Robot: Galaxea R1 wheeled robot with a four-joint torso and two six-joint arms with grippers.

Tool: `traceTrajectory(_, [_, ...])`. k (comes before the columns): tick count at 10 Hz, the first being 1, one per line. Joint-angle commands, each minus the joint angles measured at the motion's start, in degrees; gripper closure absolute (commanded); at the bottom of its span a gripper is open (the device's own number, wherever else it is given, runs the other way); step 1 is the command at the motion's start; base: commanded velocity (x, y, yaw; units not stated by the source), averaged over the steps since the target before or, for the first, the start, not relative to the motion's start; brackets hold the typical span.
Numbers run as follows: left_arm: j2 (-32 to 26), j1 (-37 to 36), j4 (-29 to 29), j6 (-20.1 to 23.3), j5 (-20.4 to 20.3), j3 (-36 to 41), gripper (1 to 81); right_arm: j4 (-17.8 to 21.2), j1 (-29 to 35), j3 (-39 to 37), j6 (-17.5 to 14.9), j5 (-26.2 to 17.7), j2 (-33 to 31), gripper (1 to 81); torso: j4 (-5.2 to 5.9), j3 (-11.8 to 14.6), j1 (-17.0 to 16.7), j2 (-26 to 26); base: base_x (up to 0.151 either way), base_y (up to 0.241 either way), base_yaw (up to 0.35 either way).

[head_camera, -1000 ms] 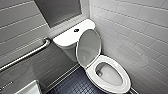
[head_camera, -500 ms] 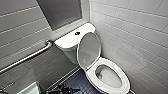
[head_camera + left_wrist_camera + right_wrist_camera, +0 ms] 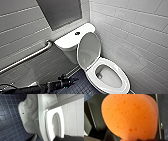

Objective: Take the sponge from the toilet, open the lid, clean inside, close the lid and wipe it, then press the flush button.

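Note:
The white toilet stands in the tiled corner with its lid raised against the tank and the seat down over the open bowl. The dark flush button sits in the middle of the tank top. My left gripper reaches in low from the left, open and empty, a short way from the bowl's left side. The left wrist view looks at the toilet's base and seat from the side. The orange sponge shows large and close in the right wrist view, with the right gripper shut on it.
A metal grab bar runs along the tiled wall left of the tank. A grey panel hangs above the tank. The floor is dark blue tile, and a white tiled wall stands close on the toilet's right.
My left arm has come into the head view from the lower left and reached toward the bowl. The toilet stands as before, lid up.

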Motion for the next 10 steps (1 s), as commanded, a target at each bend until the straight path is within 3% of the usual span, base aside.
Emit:
traceTrajectory(1, [-2.7,-8.4,-0.3,-4.1,0.2,0.1,1.0,-1.6,-0.2,0.5,0.2,-1.2,-1.3,81.1,0.00,0.0,0.0,0.0,0.000,0.000,0.000])
traceTrajectory(4, [-1.5,-9.3,-0.5,-4.8,0.2,-2.8,1.0,-1.3,-0.2,0.9,0.3,-1.2,-1.4,81.1,0.00,0.0,0.0,0.0,0.000,0.000,0.000])
traceTrajectory(6, [0.5,-11.6,-0.5,-12.9,0.1,-7.4,1.0,-1.1,-0.3,1.1,0.3,-1.2,-1.2,81.1,0.00,0.0,0.0,0.0,0.000,0.000,0.000])
traceTrajectory(10, [2.0,-16.7,-0.5,-18.4,0.2,-11.6,1.0,-1.1,-0.2,1.4,0.3,-1.2,-1.0,81.1,0.00,0.0,0.0,0.0,0.000,0.000,0.000])
